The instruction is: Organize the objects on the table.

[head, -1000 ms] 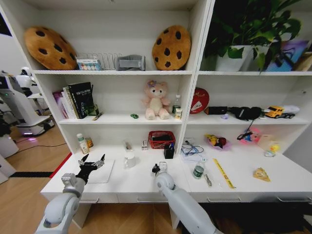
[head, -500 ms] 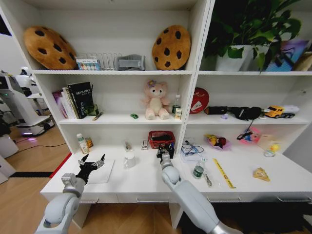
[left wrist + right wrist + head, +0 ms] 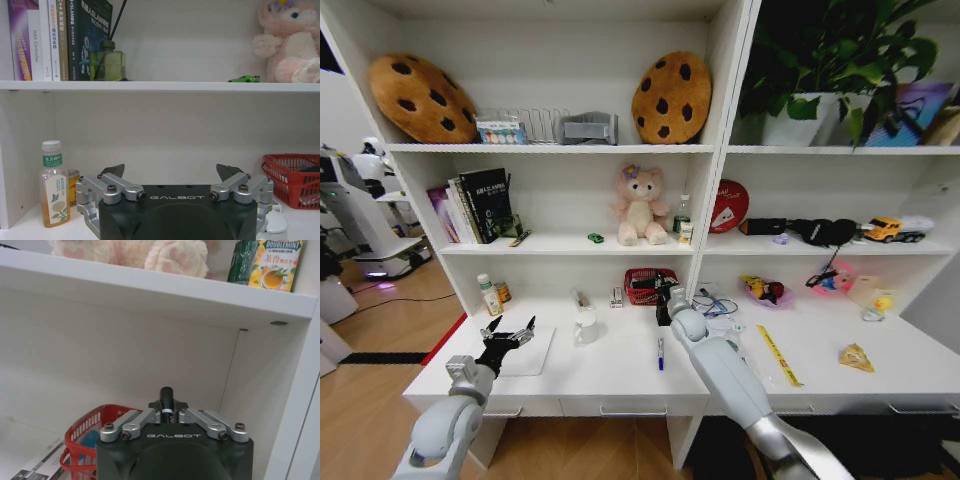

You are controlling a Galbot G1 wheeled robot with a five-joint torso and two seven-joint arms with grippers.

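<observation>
Right claw clamped on a pen above the red basket; left claw spread wide over the counter.

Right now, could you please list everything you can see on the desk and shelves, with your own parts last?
cookie cushions: two, brown, top shelf
books: several, middle shelf
teddy bear: one, pink, middle shelf
toy car: one, green, beside the bear
basket: one, red, desk back
white cup: one, desk
flat board: one, white, desk left
loose pen: one, blue, desk front
yellow ruler: one, desk right
left gripper: open, above the flat board
right gripper: shut on a black pen, by the basket
</observation>
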